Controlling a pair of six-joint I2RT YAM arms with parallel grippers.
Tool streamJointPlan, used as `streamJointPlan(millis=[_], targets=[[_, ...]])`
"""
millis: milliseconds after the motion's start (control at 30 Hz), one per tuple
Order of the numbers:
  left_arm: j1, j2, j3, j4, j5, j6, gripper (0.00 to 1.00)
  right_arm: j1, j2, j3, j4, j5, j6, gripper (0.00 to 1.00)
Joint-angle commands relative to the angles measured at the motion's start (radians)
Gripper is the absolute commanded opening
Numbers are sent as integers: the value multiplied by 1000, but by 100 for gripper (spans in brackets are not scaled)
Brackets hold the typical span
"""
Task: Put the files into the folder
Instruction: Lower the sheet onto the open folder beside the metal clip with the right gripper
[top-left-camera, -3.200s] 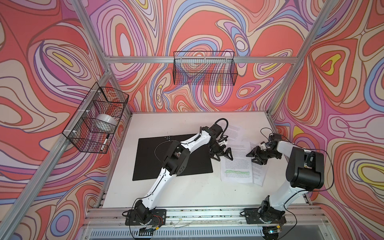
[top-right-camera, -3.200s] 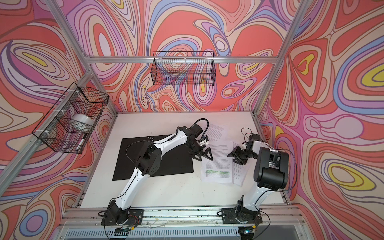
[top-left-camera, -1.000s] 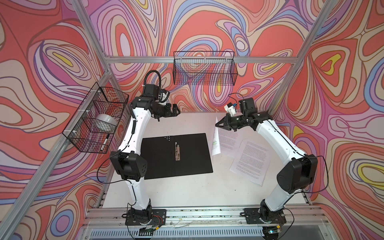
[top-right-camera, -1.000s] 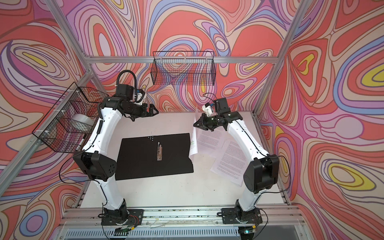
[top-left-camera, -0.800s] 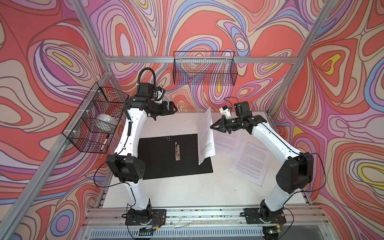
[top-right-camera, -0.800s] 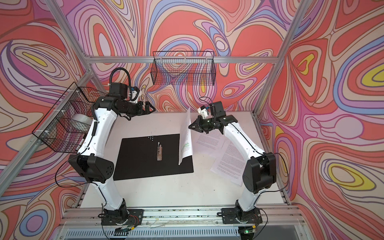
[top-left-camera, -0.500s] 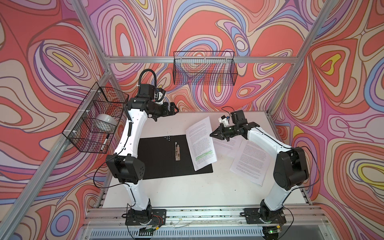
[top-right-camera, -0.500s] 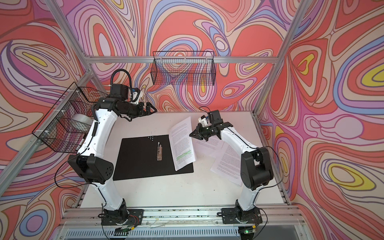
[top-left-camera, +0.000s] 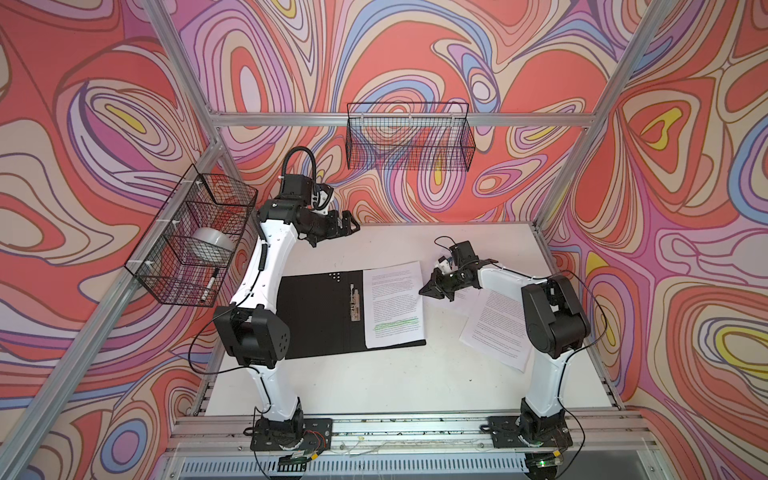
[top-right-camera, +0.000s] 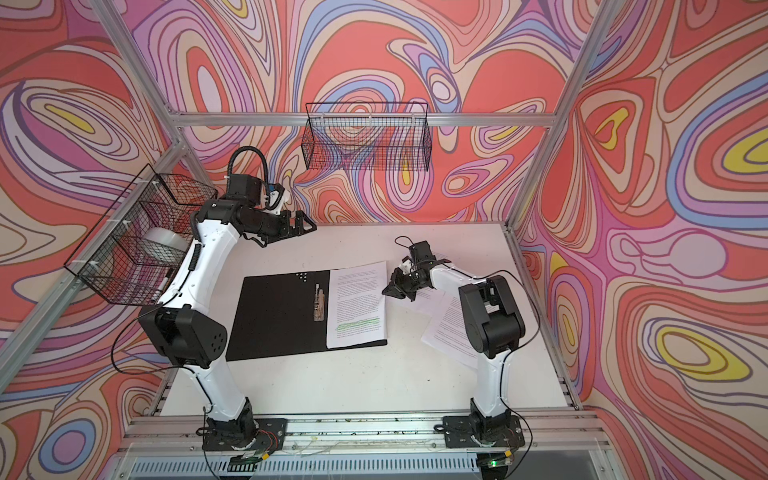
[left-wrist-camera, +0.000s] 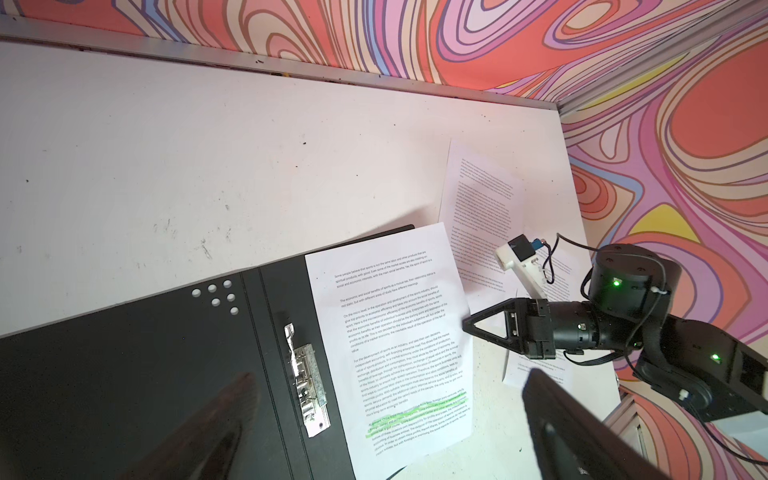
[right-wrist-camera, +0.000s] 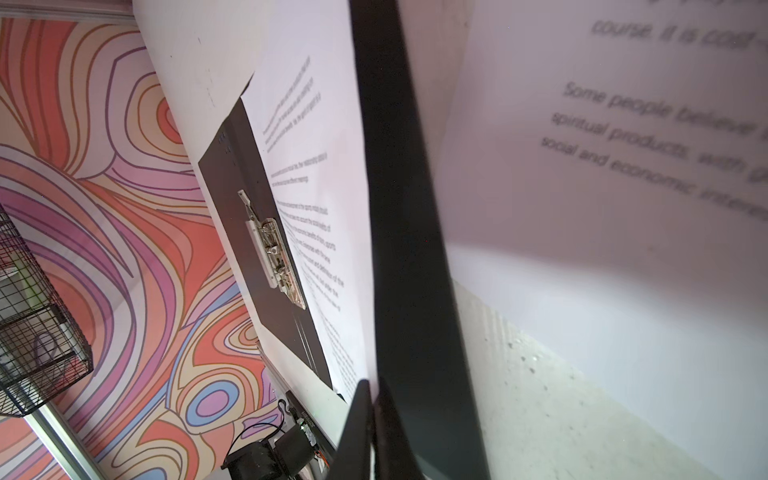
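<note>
folder (top-left-camera: 316, 320) lies open, black inside – highlighted sheet (top-left-camera: 392, 307) held over its right half | wire basket (top-left-camera: 146, 266): white roll (top-left-camera: 212, 245), marker (top-left-camera: 209, 284) | right gripper (top-left-camera: 422, 291) pinching that sheet's edge | left gripper (top-left-camera: 353, 222) spread wide, aloft

The folder (top-left-camera: 316, 316) lies open and flat on the counter (top-left-camera: 374, 386), black inside up, with a metal clip (top-left-camera: 354, 302) at its spine. The highlighted sheet (top-left-camera: 392, 307) covers its right half, reaching just past the far edge. Two plain sheets (top-left-camera: 494, 332) overlap farther right.
</note>
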Motion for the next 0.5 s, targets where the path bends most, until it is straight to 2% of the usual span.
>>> streamJointPlan(millis=[0,467], targets=[[0,-31,-18,17,21,-14,100,0,38,22,1,17,-21,0],[0,-32,-41,29,22,-17,100,4,156,119,-47,-30,-84,0]])
